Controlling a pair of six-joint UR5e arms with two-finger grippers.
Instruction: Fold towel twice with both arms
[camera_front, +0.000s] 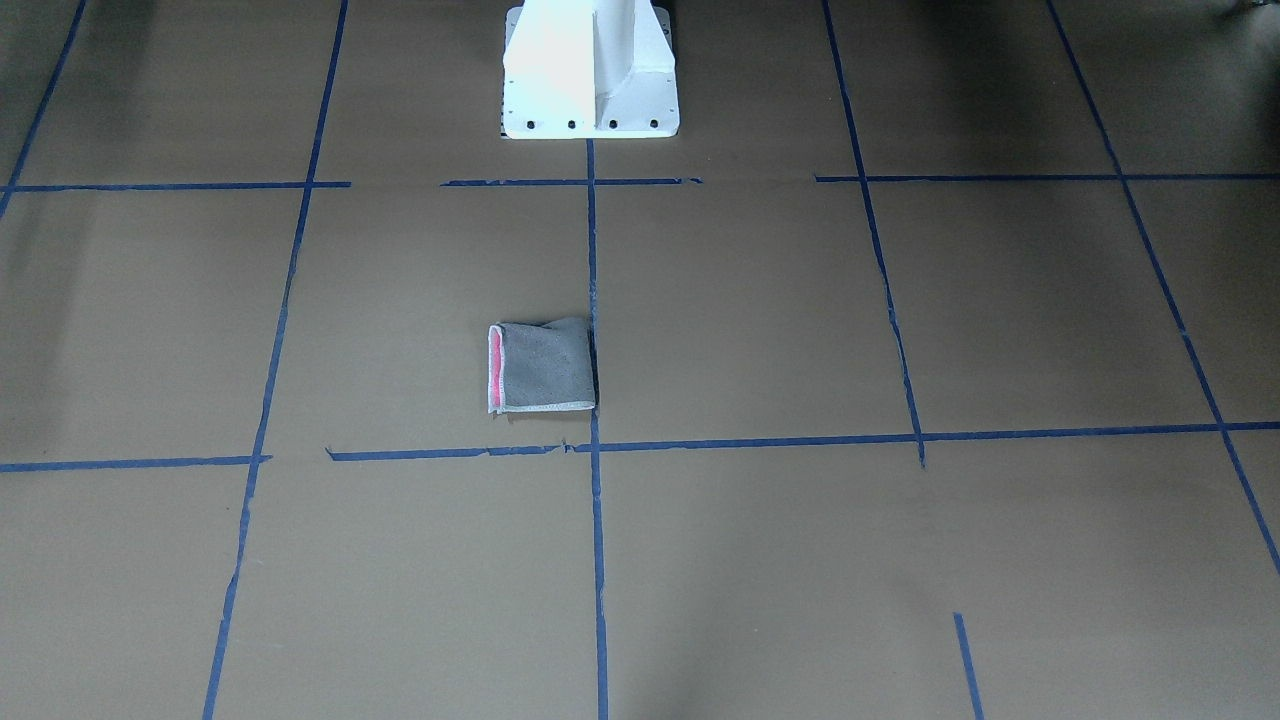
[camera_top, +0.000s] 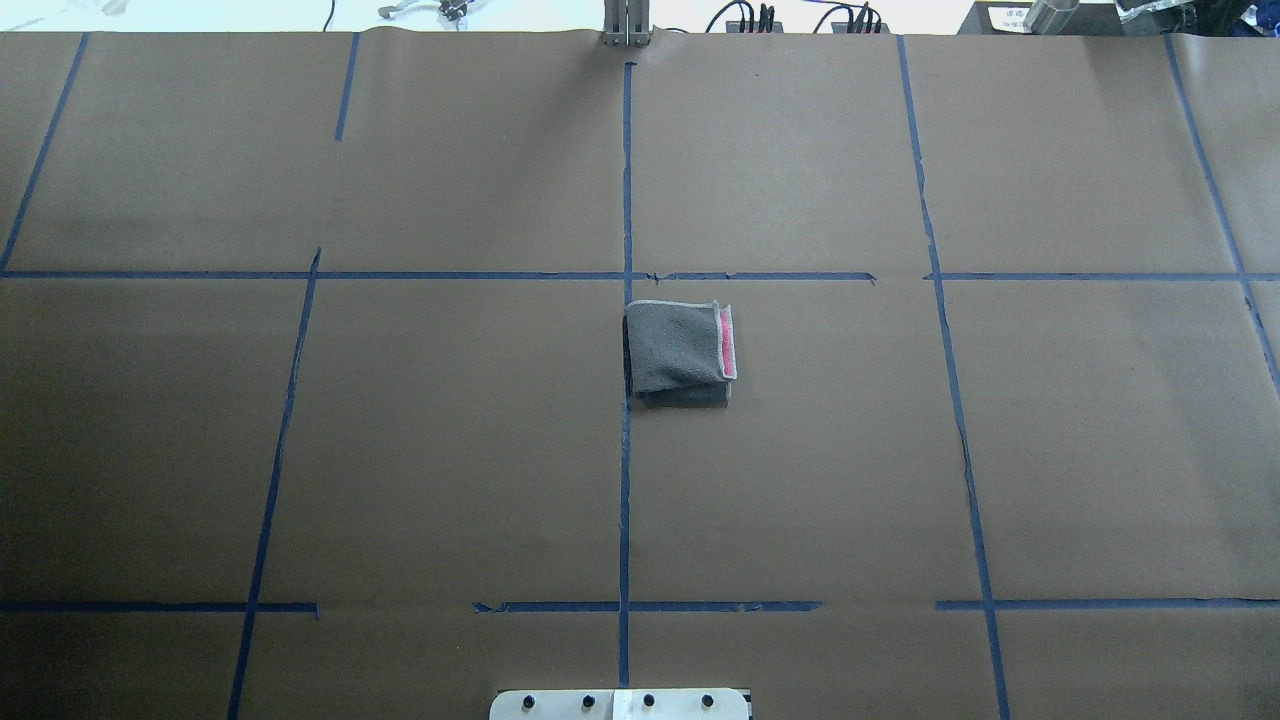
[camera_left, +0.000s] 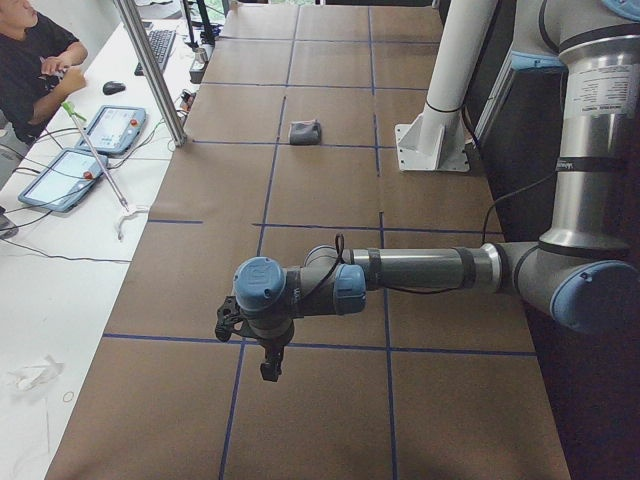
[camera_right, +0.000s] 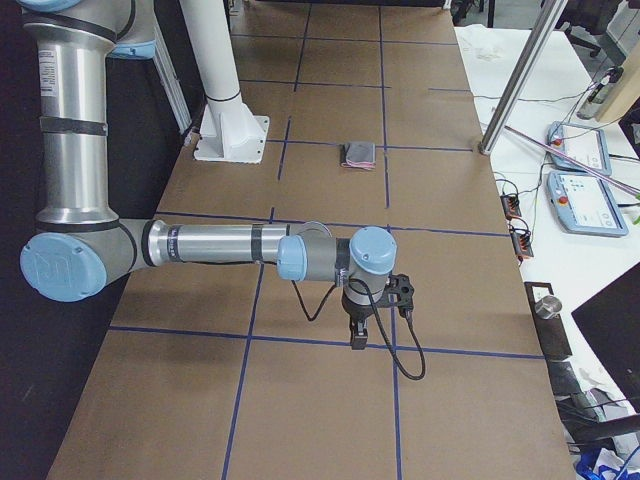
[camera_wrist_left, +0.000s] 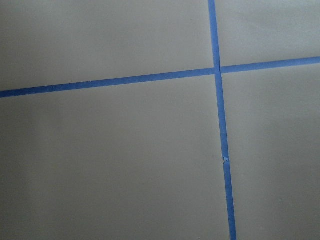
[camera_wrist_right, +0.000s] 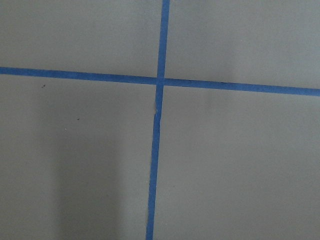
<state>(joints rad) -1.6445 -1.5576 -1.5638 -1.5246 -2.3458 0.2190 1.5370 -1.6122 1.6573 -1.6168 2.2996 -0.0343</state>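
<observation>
The towel (camera_top: 680, 352) lies folded into a small square near the table's middle, grey face up, with a pink strip along one edge. It also shows in the front-facing view (camera_front: 542, 368), the left view (camera_left: 304, 132) and the right view (camera_right: 359, 155). My left gripper (camera_left: 270, 368) hangs over the table's left end, far from the towel, and shows only in the left view. My right gripper (camera_right: 357, 335) hangs over the right end, far from the towel, and shows only in the right view. I cannot tell whether either is open or shut.
Brown paper with blue tape lines (camera_top: 625, 450) covers the table. The white pedestal base (camera_front: 590, 70) stands at the robot's side. A metal post (camera_left: 150, 75) stands at the operators' edge. An operator (camera_left: 35, 60) sits beside tablets (camera_left: 110, 128) off the table.
</observation>
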